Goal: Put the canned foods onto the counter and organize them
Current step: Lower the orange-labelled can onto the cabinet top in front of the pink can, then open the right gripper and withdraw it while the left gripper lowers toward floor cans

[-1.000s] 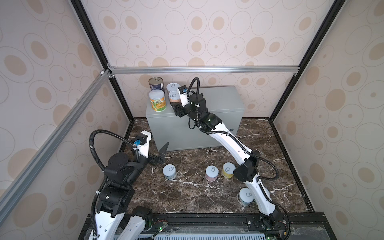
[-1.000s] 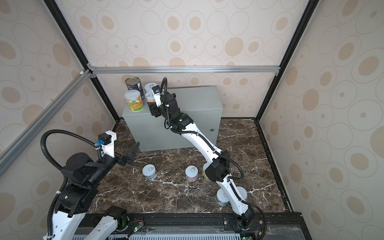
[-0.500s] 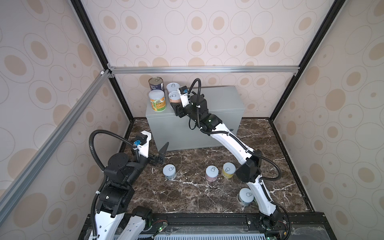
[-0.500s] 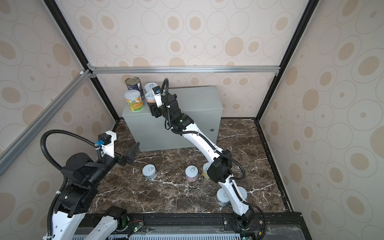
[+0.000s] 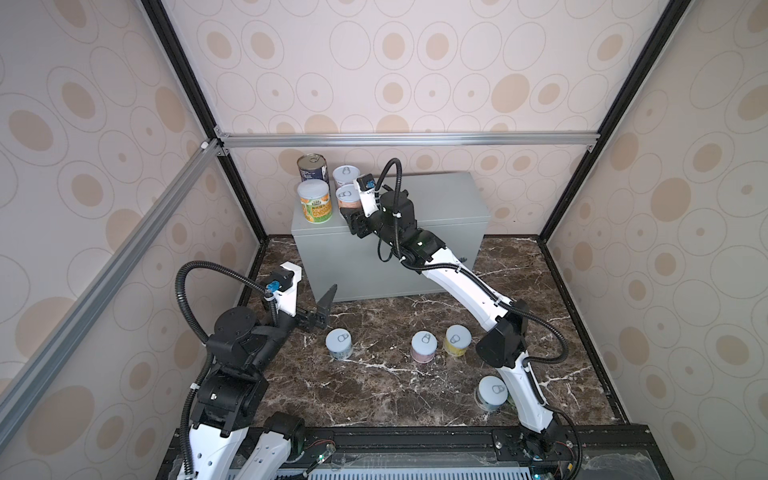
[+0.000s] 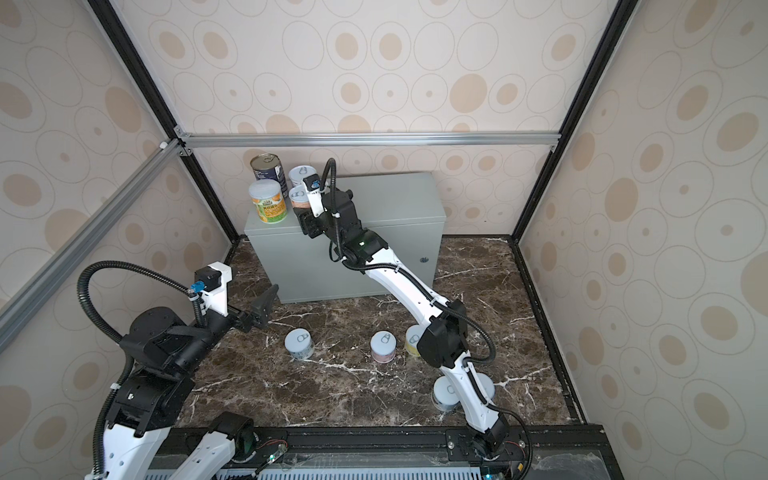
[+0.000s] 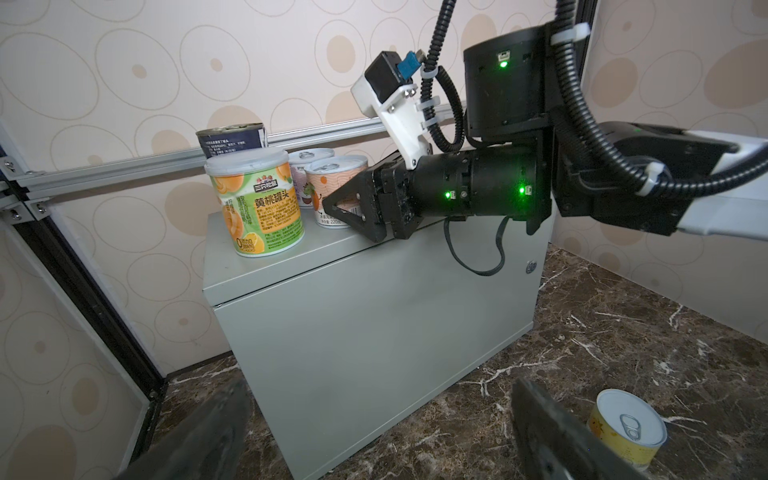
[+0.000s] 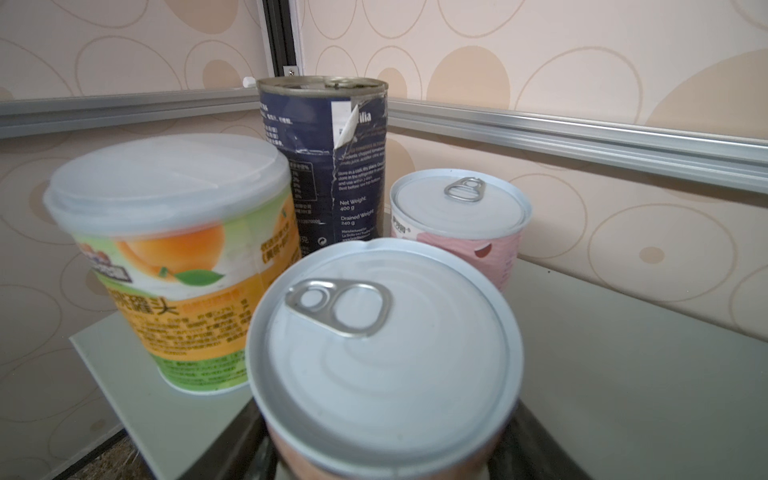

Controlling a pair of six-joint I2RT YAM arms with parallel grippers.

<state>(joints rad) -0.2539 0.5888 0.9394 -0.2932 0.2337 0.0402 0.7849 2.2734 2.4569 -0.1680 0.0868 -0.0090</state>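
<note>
On the left end of the light-grey counter [image 5: 440, 203] stand a dark-blue can [image 5: 312, 166], a big orange-and-green can [image 5: 315, 201] and a pink can [image 5: 344, 175]. My right gripper [image 5: 349, 212] reaches over the counter's front edge, shut on a peach-labelled can [image 8: 386, 357] that sits beside them; its fingers [image 8: 249, 449] press the can's sides. My left gripper [image 5: 326, 307] hovers open and empty above the marble, in front of the counter's left corner. Several cans stand on the floor: a white one [image 5: 339, 343], a pink one [image 5: 424, 346], a yellow one [image 5: 457, 340] and another white one [image 5: 491, 392].
The right arm's elbow [image 5: 500, 340] hangs over the floor beside the yellow can, and its lower link partly hides the near white can. Aluminium rails [image 5: 407, 139] and patterned walls close in the cell. A round lock [image 7: 530, 267] sits on the counter's front.
The right arm's elbow has shifted slightly to the right while its gripper stays at the counter with the can. The left arm has not moved.
</note>
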